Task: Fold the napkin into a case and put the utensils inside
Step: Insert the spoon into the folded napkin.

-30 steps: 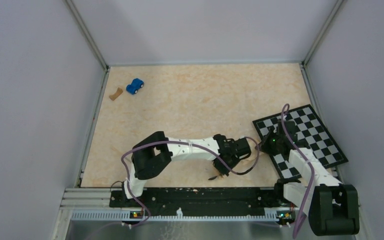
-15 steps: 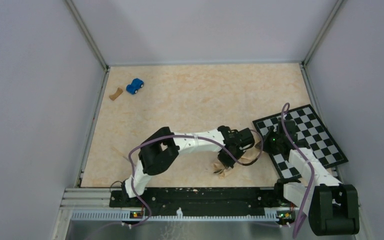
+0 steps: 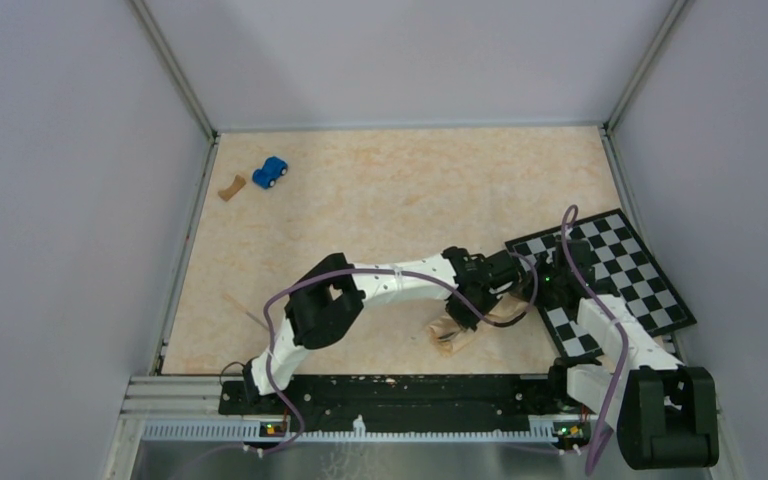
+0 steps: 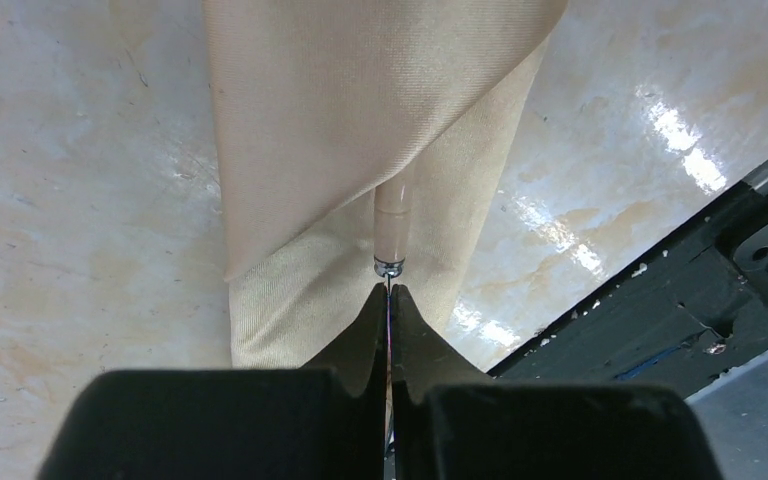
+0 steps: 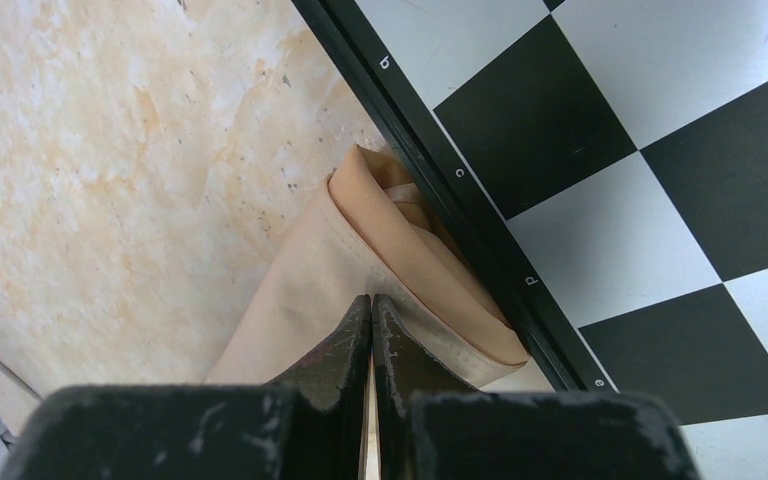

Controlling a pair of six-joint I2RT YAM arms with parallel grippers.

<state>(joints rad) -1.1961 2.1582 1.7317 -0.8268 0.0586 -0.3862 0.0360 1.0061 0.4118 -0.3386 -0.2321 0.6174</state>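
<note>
Pinching a thin metal utensil (image 4: 389, 267), the left fingers (image 4: 384, 310) are pressed together on it, and its far end is tucked under a fold of the tan napkin (image 4: 360, 120). The napkin lies folded on the bench (image 4: 80, 200), touching the checkerboard (image 5: 580, 130) along its edge. Over the napkin, the right fingers (image 5: 366, 325) are pressed together; I cannot tell whether they catch cloth.
</note>
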